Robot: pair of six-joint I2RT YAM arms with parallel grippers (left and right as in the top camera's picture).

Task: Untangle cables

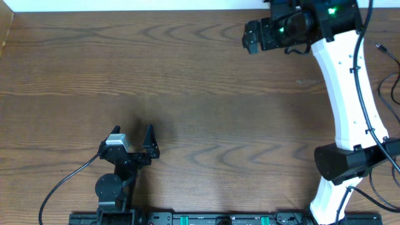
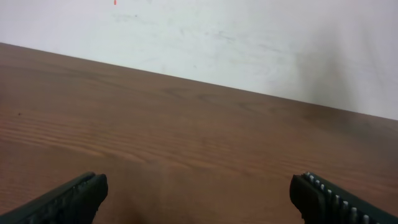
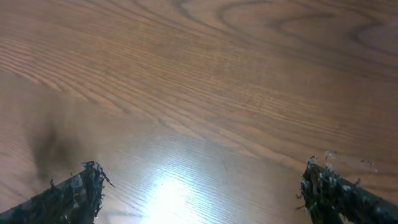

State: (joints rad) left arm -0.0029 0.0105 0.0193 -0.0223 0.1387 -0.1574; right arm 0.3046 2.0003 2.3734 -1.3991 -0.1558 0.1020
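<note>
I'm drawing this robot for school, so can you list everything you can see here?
table: one, brown wood, under everything
wall: one, white, behind the table's far edge
cables: count unclear, thin and black, at the table's right edge, partly out of frame
base rail: one, black with green bits, along the near edge
left arm: one, black, near side on the left, with its own black wire trailing off
left gripper: one, black, open and empty, above bare table
right arm: one, white with black joints, right side
right gripper: one, black, open and empty, near the far edge
</note>
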